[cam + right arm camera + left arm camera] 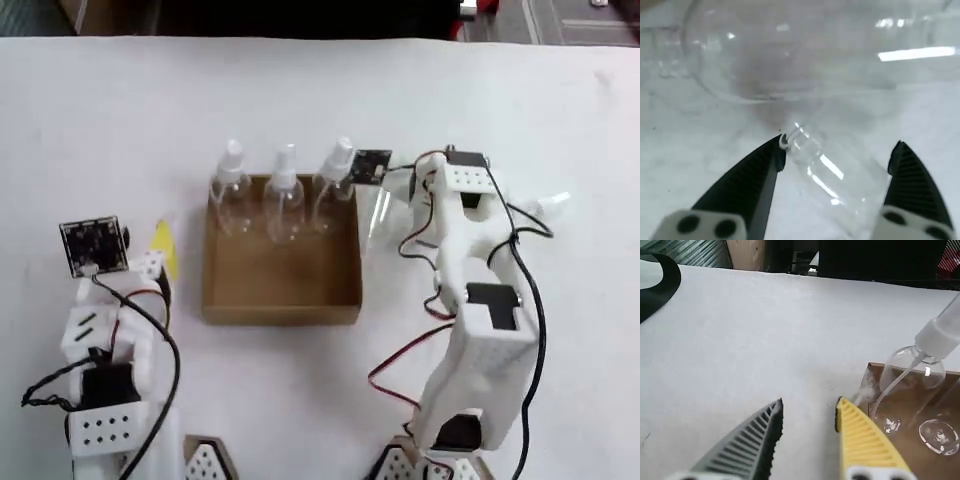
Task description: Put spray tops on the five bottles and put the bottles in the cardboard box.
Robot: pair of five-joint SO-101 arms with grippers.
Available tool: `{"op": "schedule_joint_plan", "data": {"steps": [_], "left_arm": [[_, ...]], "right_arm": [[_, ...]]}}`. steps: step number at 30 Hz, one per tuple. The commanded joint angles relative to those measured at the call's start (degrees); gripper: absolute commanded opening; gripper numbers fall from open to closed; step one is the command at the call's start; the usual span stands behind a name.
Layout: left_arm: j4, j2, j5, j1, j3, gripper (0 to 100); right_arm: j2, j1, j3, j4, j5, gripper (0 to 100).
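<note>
Three clear bottles with white spray tops (284, 198) stand along the far wall of the cardboard box (280, 312). In the left wrist view, one of them (912, 371) stands just inside the box corner (871, 371). A bare clear bottle (378, 218) lies on the table right of the box. My right gripper (390, 200) is over it. Its black fingers stand open on either side of the bottle's neck (802, 145), with the gripper (840, 145) low to the table. My left gripper (810, 407) hangs open and holds nothing left of the box (150, 255).
A loose white spray top (552, 204) lies on the table to the right of the right arm. A second rounded clear shape (805, 55) sits just beyond the bottle in the right wrist view. White tabletop stretches away behind the box and to the left.
</note>
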Motion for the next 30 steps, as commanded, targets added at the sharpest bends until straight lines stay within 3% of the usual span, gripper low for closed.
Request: {"op": "schedule_joint_plan", "data": {"steps": [1, 6, 13, 20, 23, 30], "left_arm": [[-1.4, -0.9, -0.6, 0.6, -0.4, 17], [-2.5, -0.7, -0.6, 0.4, -0.2, 17], [-2.6, -1.0, -0.6, 0.5, 0.4, 17], [-2.6, -1.0, -0.6, 0.6, 0.4, 17], [-2.6, -1.0, -0.6, 0.6, 0.4, 17], [-2.6, -1.0, -0.6, 0.5, 0.4, 17]], "right_arm": [[0.8, 1.5, -1.3, -3.0, 0.6, 29.7], [1.3, 3.9, -1.2, -3.5, 0.6, 26.2], [-1.4, 6.7, -0.9, -3.0, 0.5, 1.3], [-8.7, 8.0, -0.8, 5.2, 0.0, 3.0], [-11.8, 7.9, -0.9, 10.1, -6.1, 3.0], [-10.9, 8.0, -0.9, 10.9, -20.9, 2.4]]}}
